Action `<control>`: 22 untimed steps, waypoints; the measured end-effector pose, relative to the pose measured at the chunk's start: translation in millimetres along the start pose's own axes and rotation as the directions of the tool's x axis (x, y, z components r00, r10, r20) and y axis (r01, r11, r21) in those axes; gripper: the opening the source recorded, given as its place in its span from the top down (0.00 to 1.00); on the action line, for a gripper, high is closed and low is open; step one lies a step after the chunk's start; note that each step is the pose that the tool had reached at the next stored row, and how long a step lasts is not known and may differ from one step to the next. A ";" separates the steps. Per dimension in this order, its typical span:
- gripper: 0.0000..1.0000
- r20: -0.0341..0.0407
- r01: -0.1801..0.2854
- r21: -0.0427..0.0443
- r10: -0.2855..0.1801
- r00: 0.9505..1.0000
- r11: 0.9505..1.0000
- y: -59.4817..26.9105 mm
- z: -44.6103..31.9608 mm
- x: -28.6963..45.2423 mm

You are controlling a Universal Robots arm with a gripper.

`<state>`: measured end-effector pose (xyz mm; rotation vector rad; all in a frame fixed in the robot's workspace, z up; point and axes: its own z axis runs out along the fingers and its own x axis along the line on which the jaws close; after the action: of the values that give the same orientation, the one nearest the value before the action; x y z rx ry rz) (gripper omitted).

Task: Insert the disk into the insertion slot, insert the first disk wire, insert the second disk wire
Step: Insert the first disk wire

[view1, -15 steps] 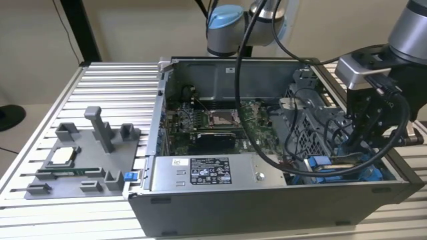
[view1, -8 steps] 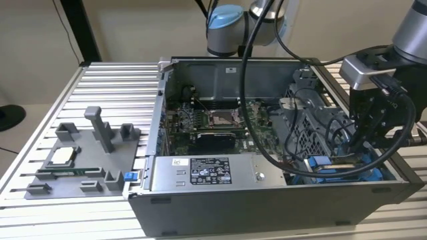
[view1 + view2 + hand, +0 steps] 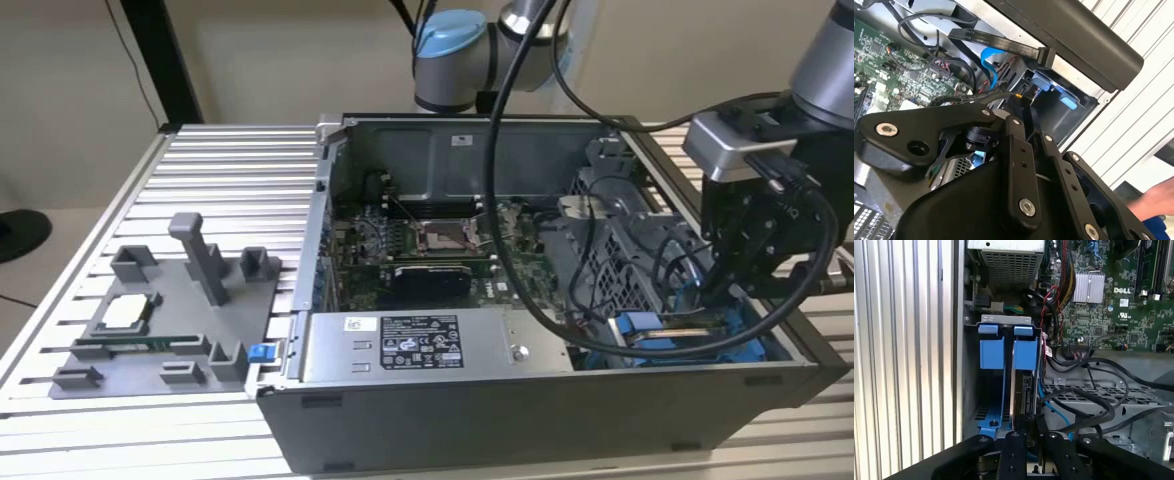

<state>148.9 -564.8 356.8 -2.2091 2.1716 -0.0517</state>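
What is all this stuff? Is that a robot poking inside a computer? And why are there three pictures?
Yes! The machine is a robot arm with a claw on its end, called a gripper. One picture comes from a camera standing off the arm. It shows an open computer case on a ridged metal table, with a grey tray of parts beside it, on the exterior view's left. The other two pictures come from cameras riding on the arm near the claw, so they look into the case close up. In the first wrist view you see the disk, a hard drive in a blue frame. It stands on edge in the insertion slot, a metal pocket in the case. The gripper is right at the disk's end. I cannot tell whether it is holding the disk.
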 end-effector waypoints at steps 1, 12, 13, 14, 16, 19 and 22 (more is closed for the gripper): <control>1.00 0.001 0.000 0.000 0.000 1.000 1.000 -0.3 0.7 0.0; 1.00 0.007 0.000 -0.001 0.000 1.000 1.000 -0.3 5.1 0.8; 1.00 0.007 0.000 -0.001 0.000 1.000 1.000 -0.3 5.2 0.8; 1.00 0.007 0.000 -0.001 0.000 1.000 1.000 -0.3 5.3 0.8; 1.00 0.007 0.000 -0.001 0.000 1.000 1.000 -0.3 5.8 0.8; 1.00 0.007 0.000 -0.001 0.000 1.000 1.000 -0.2 6.6 0.8; 1.00 0.007 0.000 -0.001 0.000 1.000 1.000 -0.2 7.7 0.8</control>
<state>149.6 -565.6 349.1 -2.2063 2.1693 -0.0427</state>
